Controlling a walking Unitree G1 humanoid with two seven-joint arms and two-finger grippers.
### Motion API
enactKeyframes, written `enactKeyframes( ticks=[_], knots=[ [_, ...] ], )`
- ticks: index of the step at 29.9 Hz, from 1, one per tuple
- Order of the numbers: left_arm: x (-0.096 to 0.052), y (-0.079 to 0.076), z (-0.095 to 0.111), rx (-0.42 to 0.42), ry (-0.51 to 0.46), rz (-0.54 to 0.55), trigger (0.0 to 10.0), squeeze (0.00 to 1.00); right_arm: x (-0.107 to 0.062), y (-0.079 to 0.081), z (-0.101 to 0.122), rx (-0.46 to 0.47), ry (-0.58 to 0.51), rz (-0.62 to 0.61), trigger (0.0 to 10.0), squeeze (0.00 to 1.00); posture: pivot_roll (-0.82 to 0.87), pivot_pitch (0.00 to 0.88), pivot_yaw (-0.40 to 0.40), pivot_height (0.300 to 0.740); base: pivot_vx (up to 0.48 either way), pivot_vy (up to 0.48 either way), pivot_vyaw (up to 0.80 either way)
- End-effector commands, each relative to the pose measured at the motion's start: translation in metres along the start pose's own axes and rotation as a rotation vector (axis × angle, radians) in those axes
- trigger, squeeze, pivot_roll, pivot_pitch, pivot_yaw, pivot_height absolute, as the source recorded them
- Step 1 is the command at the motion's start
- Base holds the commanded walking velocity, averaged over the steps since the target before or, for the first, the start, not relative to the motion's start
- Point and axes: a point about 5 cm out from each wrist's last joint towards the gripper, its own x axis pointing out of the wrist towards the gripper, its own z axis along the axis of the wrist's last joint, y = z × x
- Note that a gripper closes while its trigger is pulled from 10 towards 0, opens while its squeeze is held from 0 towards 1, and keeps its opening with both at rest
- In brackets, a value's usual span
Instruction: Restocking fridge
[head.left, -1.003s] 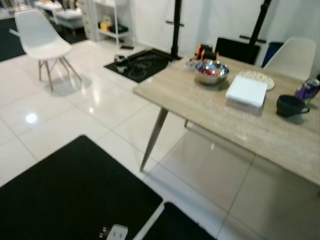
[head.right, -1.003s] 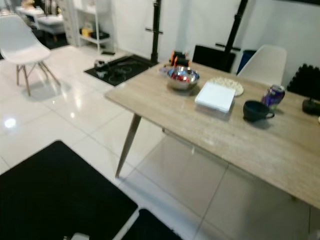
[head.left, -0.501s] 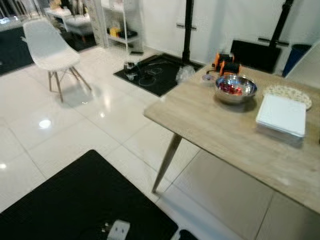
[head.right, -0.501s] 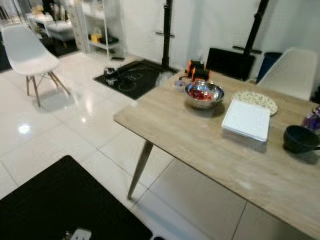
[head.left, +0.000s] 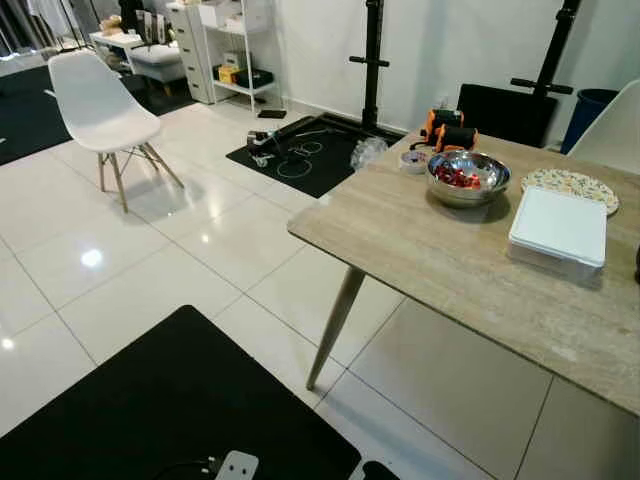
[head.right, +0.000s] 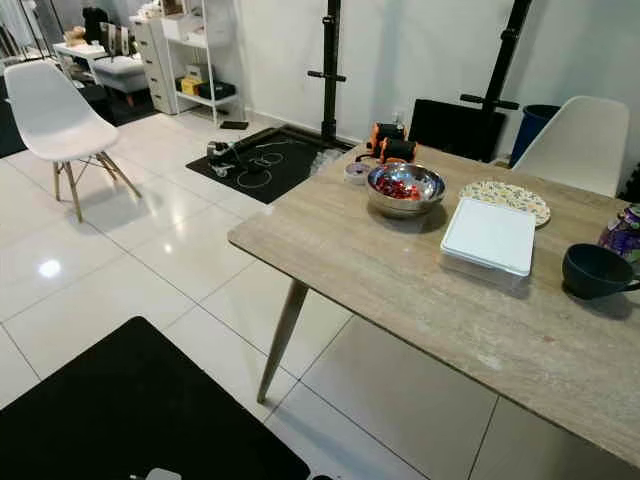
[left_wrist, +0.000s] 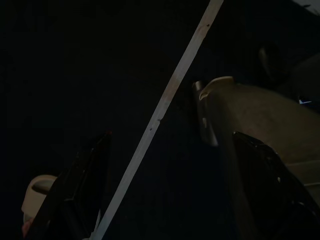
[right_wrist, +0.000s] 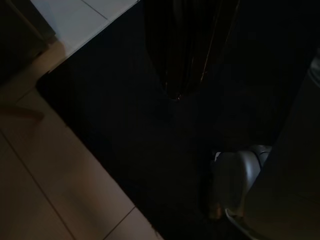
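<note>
Main risk, judged: wooden table (head.right: 400, 280) near corner and splayed leg (head.right: 281, 340) snag robot if it walks on right. Black floor mat (head.left: 170, 400) edge could trip feet (fridge not located).

White chair (head.left: 100, 100) far left. Black stands far.

White lidded box (head.right: 488, 236), steel bowl (head.right: 405, 188), dark mug (head.right: 594, 270) on table, likely stock.

Left gripper (left_wrist: 165, 200) hangs idle, fingers spread wide; right gripper (right_wrist: 187, 55) fingers together, holding nothing.

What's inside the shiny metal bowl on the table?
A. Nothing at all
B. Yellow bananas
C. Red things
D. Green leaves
C. The metal bowl on the wooden table holds a small pile of red pieces; what they are is too small to tell.
</note>
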Motion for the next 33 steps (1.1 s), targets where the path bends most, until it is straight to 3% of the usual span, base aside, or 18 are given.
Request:
enactKeyframes(
  ticks=[1,9,14,21,24,26,27,33],
  knots=[
    [-0.003,0.014,0.000,0.023,0.010,0.047,10.0,0.00,0.001,0.010,0.000,-0.032,0.002,0.022,10.0,0.00,-0.04,0.000,0.011,0.740,0.000,0.000,0.00],
    [-0.003,0.025,0.018,-0.084,-0.053,0.118,10.0,0.00,0.001,0.006,0.028,-0.054,-0.072,-0.001,10.0,0.00,-0.02,0.000,0.023,0.740,0.000,0.000,0.00],
    [-0.004,0.028,0.016,-0.098,-0.046,0.132,10.0,0.00,0.001,0.006,0.040,-0.106,-0.101,0.002,10.0,0.00,-0.04,0.000,0.037,0.740,0.000,0.000,0.00],
    [-0.005,0.025,0.004,-0.090,-0.014,0.120,10.0,0.00,0.001,0.000,0.023,-0.119,-0.056,-0.013,10.0,0.00,-0.04,0.000,0.018,0.740,0.000,0.000,0.00],
    [-0.002,0.009,-0.004,-0.054,0.014,0.065,10.0,0.00,-0.001,-0.018,0.015,-0.064,-0.048,-0.060,10.0,0.00,-0.06,0.000,-0.019,0.740,0.000,0.000,0.00],
    [-0.001,0.006,-0.005,-0.048,0.018,0.056,10.0,0.00,-0.002,-0.021,0.014,-0.051,-0.049,-0.068,10.0,0.00,-0.06,0.000,-0.019,0.740,0.000,0.000,0.00],
    [-0.001,0.002,-0.008,-0.054,0.025,0.052,10.0,0.00,-0.002,-0.025,0.010,-0.064,-0.032,-0.086,10.0,0.00,-0.06,0.000,-0.066,0.740,0.000,0.000,0.00],
    [-0.001,-0.001,-0.010,-0.062,0.028,0.049,10.0,0.00,-0.003,-0.029,0.005,-0.120,-0.017,-0.097,10.0,0.00,-0.06,0.000,-0.072,0.740,0.000,0.000,0.00]
  ],
)
